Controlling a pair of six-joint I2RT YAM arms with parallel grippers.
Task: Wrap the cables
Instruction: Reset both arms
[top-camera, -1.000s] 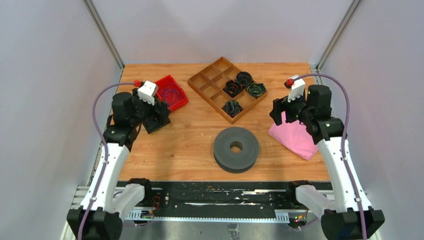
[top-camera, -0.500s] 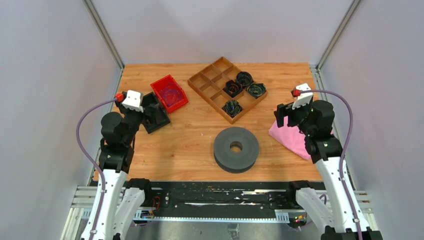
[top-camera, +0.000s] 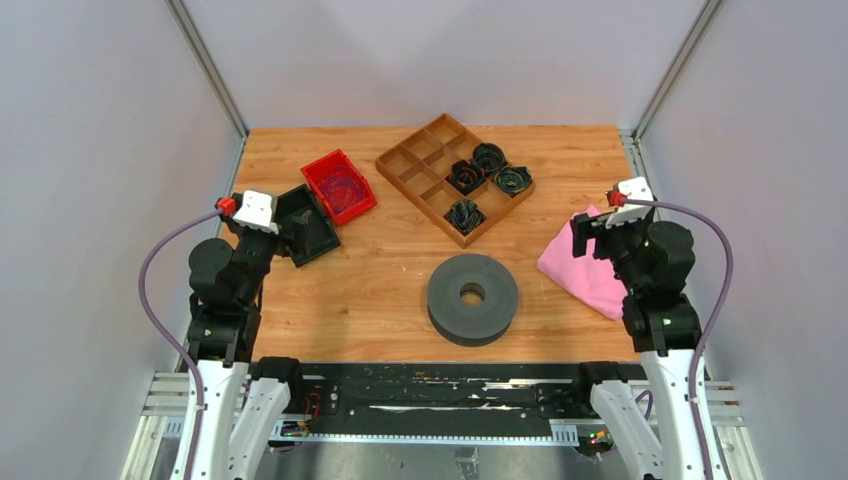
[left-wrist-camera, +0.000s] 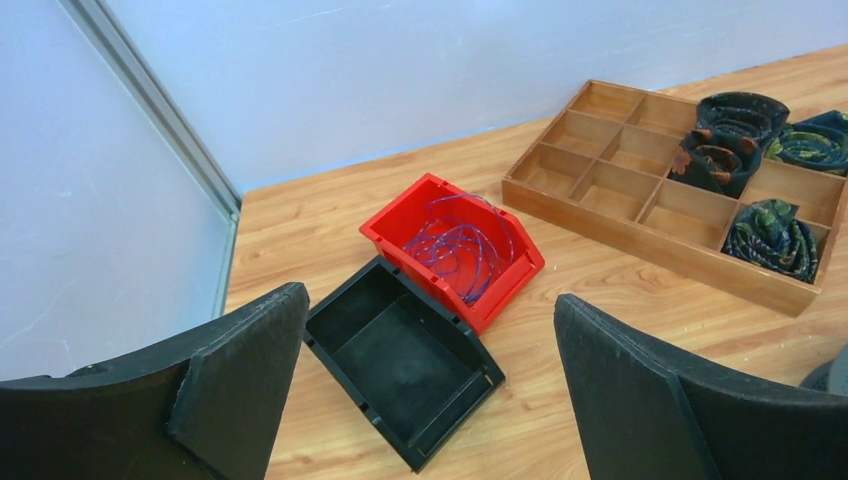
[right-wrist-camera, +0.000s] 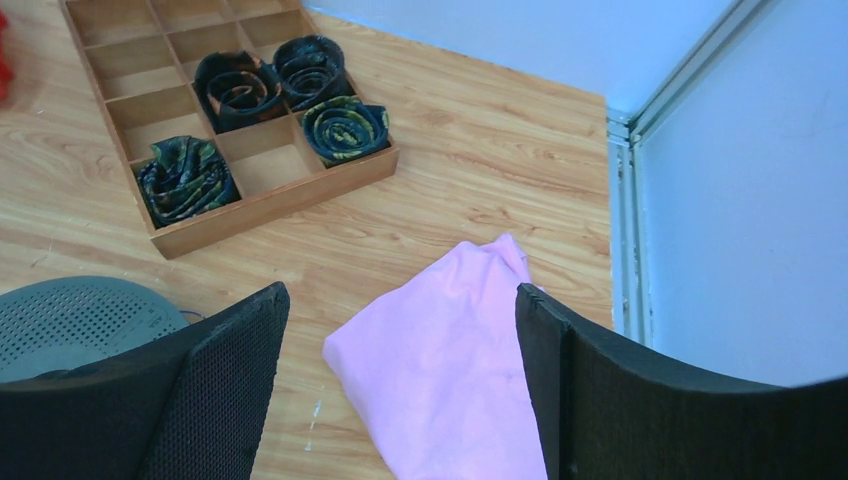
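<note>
Four cloths (top-camera: 466, 177) in flat round coils

Bright, even, diffuse lighting from above. Soft, faint shadows close under grey spool (top-camera: 472, 298) and wooden tray (top-camera: 405, 166). Walls tinted bluish in wrist views. Thin cables (left-wrist-camera: 455, 243) crisp in left wrist view, barely resolved in softer top view.

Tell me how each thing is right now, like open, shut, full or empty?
left gripper, open, holding nothing
right gripper, open, holding nothing
red bin, holds a loose purple cable
black bin, empty
wooden tray, four compartments hold rolled cloths, the rest empty
pink cloth, rumpled
grey spool, lying flat
</note>
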